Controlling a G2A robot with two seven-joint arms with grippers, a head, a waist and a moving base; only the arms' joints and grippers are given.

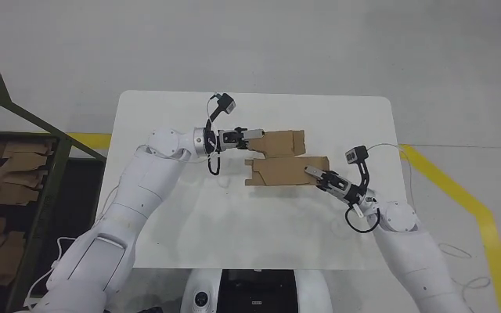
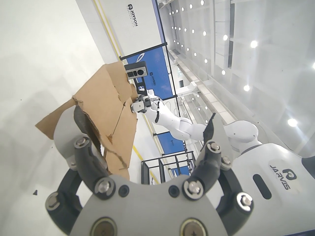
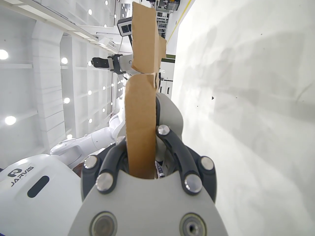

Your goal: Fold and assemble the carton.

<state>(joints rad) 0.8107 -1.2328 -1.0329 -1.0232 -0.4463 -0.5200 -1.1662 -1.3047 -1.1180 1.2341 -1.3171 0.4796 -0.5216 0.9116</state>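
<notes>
A flat brown carton (image 1: 278, 168) hangs above the middle of the white table (image 1: 172, 227), partly unfolded, with one panel (image 1: 283, 142) standing off toward the far side. My right gripper (image 1: 317, 174) is shut on the carton's right end; in the right wrist view the cardboard (image 3: 144, 37) runs up between its fingers (image 3: 169, 114). My left gripper (image 1: 252, 138) is open at the far panel's left edge. In the left wrist view one finger (image 2: 81, 124) lies against the carton (image 2: 108, 104), while the other (image 2: 214, 128) stands well apart from it.
A dark rack (image 1: 23, 180) holding more flat cardboard stands on the floor left of the table. Yellow floor tape (image 1: 442, 184) runs past the table's right side. Bare table surface lies around the carton on all sides.
</notes>
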